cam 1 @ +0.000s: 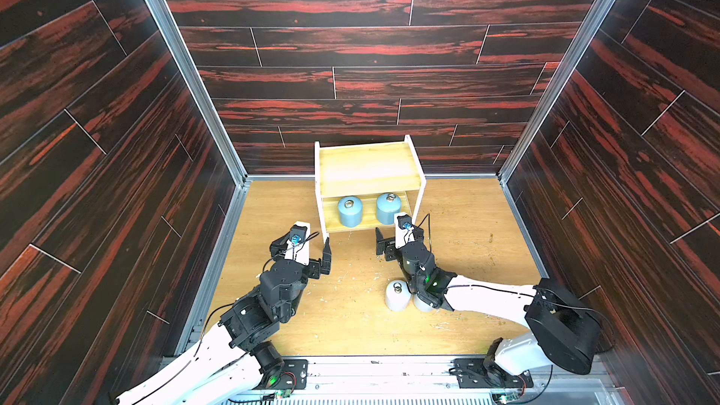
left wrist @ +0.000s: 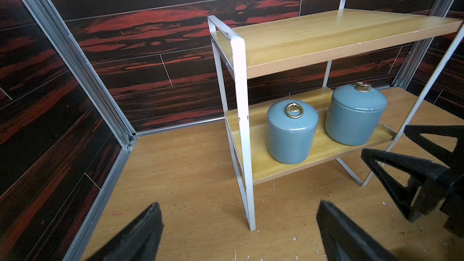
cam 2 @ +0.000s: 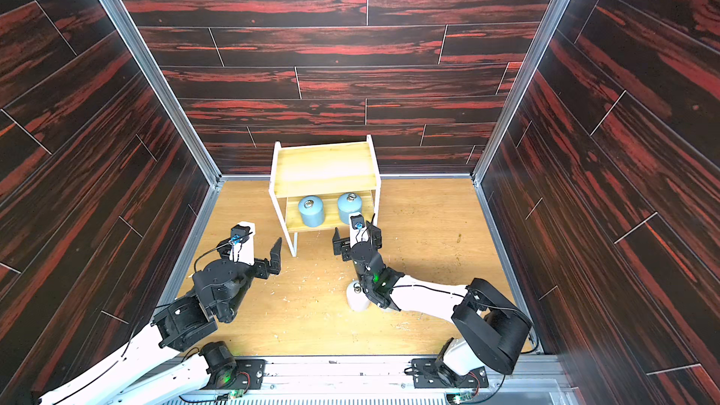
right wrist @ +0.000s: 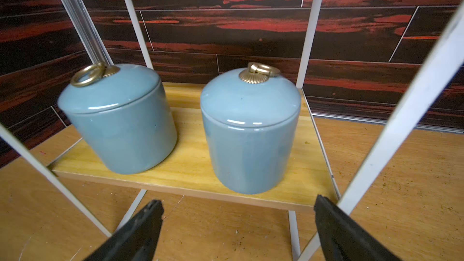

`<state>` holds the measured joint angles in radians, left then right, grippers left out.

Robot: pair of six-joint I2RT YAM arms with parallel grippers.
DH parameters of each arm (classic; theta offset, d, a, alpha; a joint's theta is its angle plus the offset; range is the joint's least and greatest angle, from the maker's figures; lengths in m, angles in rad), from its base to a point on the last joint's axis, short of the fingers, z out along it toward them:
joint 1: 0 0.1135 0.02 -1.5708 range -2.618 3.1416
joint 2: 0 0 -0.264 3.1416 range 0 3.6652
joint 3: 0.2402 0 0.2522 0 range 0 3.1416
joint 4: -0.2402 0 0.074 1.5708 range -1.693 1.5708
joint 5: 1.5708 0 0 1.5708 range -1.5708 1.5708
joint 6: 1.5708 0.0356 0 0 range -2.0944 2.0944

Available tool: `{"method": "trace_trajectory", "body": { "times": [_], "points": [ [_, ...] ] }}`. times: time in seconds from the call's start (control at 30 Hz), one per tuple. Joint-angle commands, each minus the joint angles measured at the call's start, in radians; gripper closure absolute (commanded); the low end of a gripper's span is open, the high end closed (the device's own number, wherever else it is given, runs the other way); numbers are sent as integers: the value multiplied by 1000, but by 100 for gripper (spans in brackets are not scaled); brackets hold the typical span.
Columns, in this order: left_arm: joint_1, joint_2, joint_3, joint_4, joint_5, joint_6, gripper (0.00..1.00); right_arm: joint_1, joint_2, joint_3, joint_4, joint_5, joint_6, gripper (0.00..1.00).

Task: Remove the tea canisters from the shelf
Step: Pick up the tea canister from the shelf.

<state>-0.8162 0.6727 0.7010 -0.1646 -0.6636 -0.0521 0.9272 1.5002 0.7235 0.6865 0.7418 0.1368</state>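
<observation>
The shelf (cam 1: 366, 165) (cam 2: 325, 167) stands at the back of the floor, its top board bare. Two light blue tea canisters (cam 1: 349, 212) (cam 1: 388, 209) stand side by side on its lower board, each with a brass ring on the lid. Two white tea canisters stand on the floor by my right forearm, one in plain sight (cam 1: 396, 296) (cam 2: 356, 298), one mostly hidden (cam 1: 422, 303). My right gripper (cam 1: 399, 232) (right wrist: 238, 200) is open just in front of the right blue canister (right wrist: 251, 134). My left gripper (cam 1: 302, 244) (left wrist: 239, 204) is open by the shelf's front left leg (left wrist: 247, 171), holding nothing.
Dark red wood-pattern walls with aluminium corner posts (cam 1: 187, 68) close in the left, back and right. The shelf's white frame bars (right wrist: 406, 111) flank my right gripper. Small chips litter the wooden floor (cam 1: 350, 282). My right gripper's fingers (left wrist: 414, 171) show in the left wrist view.
</observation>
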Motion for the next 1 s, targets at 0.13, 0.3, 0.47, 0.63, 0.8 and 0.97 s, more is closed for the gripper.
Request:
{"method": "trace_trajectory", "body": {
  "times": [0.13,0.3,0.47,0.63,0.8,0.97],
  "points": [
    [8,-2,-5,-8,-13,17,0,-19,42,31,68,-1,-17,2],
    [8,-1,-6,-4,-14,25,0,-40,64,37,91,-21,-21,2],
    [9,5,-6,-2,-12,26,0,-57,87,53,104,-46,-28,2],
    [11,10,-7,2,-9,26,0,-69,106,54,131,-90,-42,2],
    [12,11,-7,3,-10,29,0,-85,124,62,134,-108,-42,2],
    [12,16,-6,4,-10,31,0,-100,141,73,143,-119,-42,2]
  ]
}}
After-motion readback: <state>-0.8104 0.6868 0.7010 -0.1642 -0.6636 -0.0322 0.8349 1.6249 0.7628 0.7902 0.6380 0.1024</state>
